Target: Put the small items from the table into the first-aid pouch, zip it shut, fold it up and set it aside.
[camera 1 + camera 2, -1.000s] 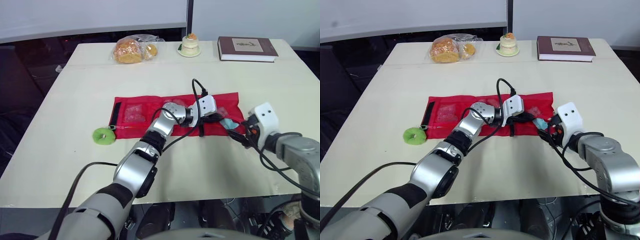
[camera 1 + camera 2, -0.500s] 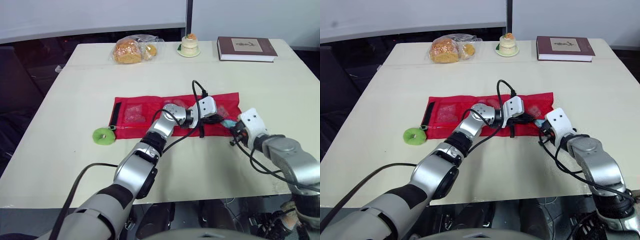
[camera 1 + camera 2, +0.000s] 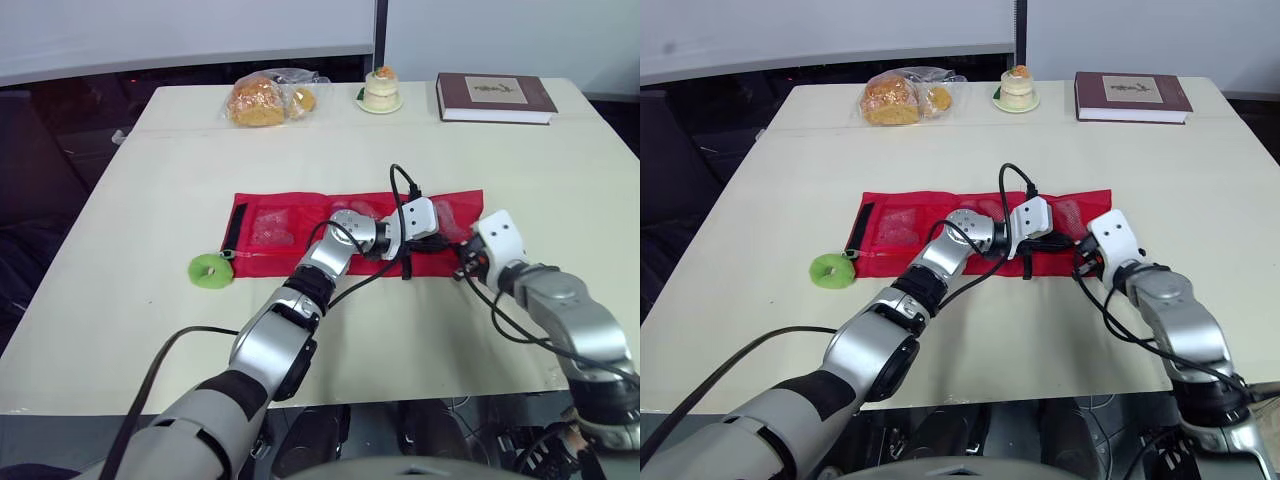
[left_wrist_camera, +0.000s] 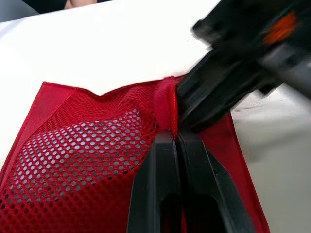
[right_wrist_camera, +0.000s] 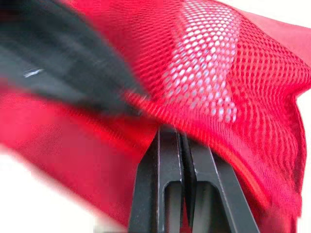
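The left gripper (image 4: 176, 138) pinches closed on the single red pouch (image 3: 300, 215), the right gripper's shut fingers tucked under its open edge, with one green roll (image 3: 209, 272) just beside it.

Bench (image 3: 150, 200): pale cream top, rectangular, with a seam (image 3: 200, 131) running across it near the far edge.

Laid directly on it:
- First-aid pouch (image 3: 320, 205): red, with mesh pockets, spread out flat and unfolded across the middle; a black strip is seen at its left end.
- Green ring (image 3: 208, 272): small and round, set just beside the pouch's near left corner.
- Bag of bread (image 3: 265, 98): clear plastic, placed beyond the seam, left of centre.
- Small cake (image 3: 380, 90): kept on a little plate, near the bag.
- Book (image 3: 495, 97): brown cover, closed, laid flat at the far right corner.
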`<state>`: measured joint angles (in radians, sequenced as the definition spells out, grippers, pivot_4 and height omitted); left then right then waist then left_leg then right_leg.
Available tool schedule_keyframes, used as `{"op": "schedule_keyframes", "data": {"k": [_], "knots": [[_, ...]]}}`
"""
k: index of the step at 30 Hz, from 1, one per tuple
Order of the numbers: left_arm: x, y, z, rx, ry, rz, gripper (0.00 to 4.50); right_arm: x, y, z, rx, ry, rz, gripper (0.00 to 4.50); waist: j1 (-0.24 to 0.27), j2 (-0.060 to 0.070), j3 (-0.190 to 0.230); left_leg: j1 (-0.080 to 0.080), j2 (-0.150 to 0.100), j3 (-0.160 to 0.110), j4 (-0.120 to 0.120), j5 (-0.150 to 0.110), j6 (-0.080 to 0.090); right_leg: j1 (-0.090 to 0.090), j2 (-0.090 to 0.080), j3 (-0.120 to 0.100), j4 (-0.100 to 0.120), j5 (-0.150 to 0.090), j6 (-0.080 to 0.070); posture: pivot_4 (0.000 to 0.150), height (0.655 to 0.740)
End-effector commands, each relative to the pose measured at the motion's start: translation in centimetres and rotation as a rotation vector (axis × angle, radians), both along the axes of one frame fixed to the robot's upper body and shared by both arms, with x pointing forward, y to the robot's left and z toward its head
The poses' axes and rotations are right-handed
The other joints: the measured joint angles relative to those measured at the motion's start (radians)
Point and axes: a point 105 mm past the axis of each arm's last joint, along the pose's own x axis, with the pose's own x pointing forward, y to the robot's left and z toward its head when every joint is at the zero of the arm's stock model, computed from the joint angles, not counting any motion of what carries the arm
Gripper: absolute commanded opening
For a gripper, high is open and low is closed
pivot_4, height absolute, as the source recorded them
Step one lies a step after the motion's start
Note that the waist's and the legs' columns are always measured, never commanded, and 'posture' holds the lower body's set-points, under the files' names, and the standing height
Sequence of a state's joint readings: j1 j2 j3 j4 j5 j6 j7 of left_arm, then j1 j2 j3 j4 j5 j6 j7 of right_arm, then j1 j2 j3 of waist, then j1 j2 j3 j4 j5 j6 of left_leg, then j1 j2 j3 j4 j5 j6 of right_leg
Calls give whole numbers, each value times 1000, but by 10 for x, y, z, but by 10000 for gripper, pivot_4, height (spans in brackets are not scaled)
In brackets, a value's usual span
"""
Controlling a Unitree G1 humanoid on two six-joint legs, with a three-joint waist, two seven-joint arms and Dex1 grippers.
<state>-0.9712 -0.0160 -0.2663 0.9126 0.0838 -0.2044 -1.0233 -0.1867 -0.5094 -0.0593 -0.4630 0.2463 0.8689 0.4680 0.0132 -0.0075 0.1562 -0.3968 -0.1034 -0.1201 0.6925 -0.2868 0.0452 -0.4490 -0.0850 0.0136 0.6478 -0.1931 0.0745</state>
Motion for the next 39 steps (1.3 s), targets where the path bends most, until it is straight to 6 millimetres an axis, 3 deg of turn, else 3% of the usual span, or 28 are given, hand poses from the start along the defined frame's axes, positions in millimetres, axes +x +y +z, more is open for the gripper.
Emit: {"op": "schedule_keyframes", "data": {"k": [1, 3, 4, 5, 6, 7, 9, 10, 11, 13, 14, 15, 21, 26, 29, 30, 31, 34, 37, 39], "knots": [[0, -14, 18, -56, -40, -3, 0, -18, -3, 38, 103, -147, 60, 952, 1, 0, 0, 0, 0, 0, 0, 0, 0, 0, 0, 0, 0, 0, 0, 1500, 7289], [0, -18, 21, -70, -23, 8, 0, -26, -10, 40, 118, -163, 41, 952, 3, 0, 0, 0, 0, 0, 0, 0, 0, 0, 0, 0, 0, 0, 0, 1500, 7289], [1, -19, 22, -79, -18, 14, 0, -29, -13, 40, 136, -167, 33, 4697, 1, 0, 0, 0, 0, 0, 0, 0, 0, 1, 0, 0, 0, 0, 0, 1500, 7289], [1, -21, 24, -91, -9, 19, 6098, -32, -16, 38, 149, -159, 13, 7984, 1, 0, 0, 0, 0, 0, 0, 0, 0, 1, 0, 0, 0, 0, 0, 1500, 7289], [2, -21, 26, -98, -3, 23, 8099, -34, -18, 37, 159, -154, -1, 11177, 0, 0, 0, 0, 0, 0, 0, 0, 0, 1, 0, 0, 0, 0, 0, 1500, 7289], [2, -21, 28, -107, 1, 20, 13529, -37, -19, 34, 162, -147, -9, 16864, 0, 0, 0, 0, 0, 0, 0, 0, 0, 1, 0, 0, 0, 0, 0, 1500, 7289], [0, -17, 32, -129, 0, 4, 20024, -42, -21, 27, 184, -123, -30, 23668, -1, 0, 0, 1, 0, 0, 0, 0, 0, 1, 1, 0, 0, 0, 0, 1500, 7289], [-1, -13, 34, -133, -4, -14, 27050, -43, -23, 24, 195, -116, -50, 31090, -2, 0, 0, 1, 1, 1, -1, 0, 0, 0, 1, 1, 0, 0, 0, 1500, 7289], [-4, -6, 35, -131, -5, -44, 29334, -44, -26, 20, 205, -105, -74, 33633, -4, 0, 0, 1, 1, 1, -1, 0, 0, 0, 1, 1, 0, 0, 0, 1500, 7289], [-9, 16, 39, -124, 16, -97, 37603, -45, -33, 10, 213, -77, -123, 42906, -9, 1, 0, 3, 1, 2, -2, 0, 0, 0, 1, 2, 0, 0, 0, 1500, 7289], [-12, 28, 41, -115, 27, -118, 42274, -45, -36, 6, 220, -70, -146, 45000, -15, 1, -1, 3, 1, 3, -3, 0, 0, 0, 1, 3, 0, 0, 0, 1500, 7289], [-15, 41, 42, -96, 30, -131, 44137, -44, -38, 3, 227, -66, -164, 45000, -21, 1, -1, 4, 2, 3, -4, 0, 0, 0, 1, 3, 0, 0, 0, 1500, 7289], [-36, 105, 57, -65, 85, -177, 44137, -30, -46, -10, 326, -45, -254, 45000, -25, 2, -1, 5, 3, 3, -6, 0, 0, 0, 2, 4, 0, 0, 0, 1500, 7289], [-55, 136, 56, -31, 124, -161, 44137, -24, -39, -16, 445, -13, -238, 45000, -20, 3, -1, 5, 2, 3, -6, 0, 0, 1, 2, 4, -1, 0, 0, 1500, 7289], [-62, 150, 57, -20, 120, -111, 45000, -23, -35, -20, 466, 12, -210, 38165, -24, 3, -1, 5, 2, 3, -6, 0, 0, 1, 2, 4, -1, 0, 0, 1500, 7289], [-63, 153, 58, -19, 108, -83, 45000, -23, -35, -21, 440, 16, -199, 31039, -25, 3, -1, 5, 2, 3, -6, 0, 0, 0, 2, 4, -1, 0, 0, 1500, 7289], [-64, 156, 59, -13, 95, -62, 45000, -23, -36, -22, 412, 15, -193, 30117, -25, 3, -1, 5, 3, 3, -6, 0, 0, 0, 2, 4, -1, 0, 0, 1500, 7289], [-71, 158, 66, -30, 82, -40, 45000, -22, -43, -22, 363, 9, -203, 15377, -24, 3, -1, 5, 2, 3, -6, 0, 0, 0, 2, 4, -1, 0, 0, 1500, 7289], [-78, 160, 72, -47, 71, -15, 45000, -24, -65, -22, 316, 3, -255, 1213, -22, 3, -1, 5, 3, 3, -6, 0, 0, 1, 2, 4, -1, 0, 0, 1500, 7289], [-82, 163, 75, -57, 70, -1, 45000, -28, -87, -23, 261, 4, -314, 457, -21, 3, -1, 5, 2, 3, -6, 0, 0, 1, 2, 4, -1, 0, 0, 1500, 7289]]}}
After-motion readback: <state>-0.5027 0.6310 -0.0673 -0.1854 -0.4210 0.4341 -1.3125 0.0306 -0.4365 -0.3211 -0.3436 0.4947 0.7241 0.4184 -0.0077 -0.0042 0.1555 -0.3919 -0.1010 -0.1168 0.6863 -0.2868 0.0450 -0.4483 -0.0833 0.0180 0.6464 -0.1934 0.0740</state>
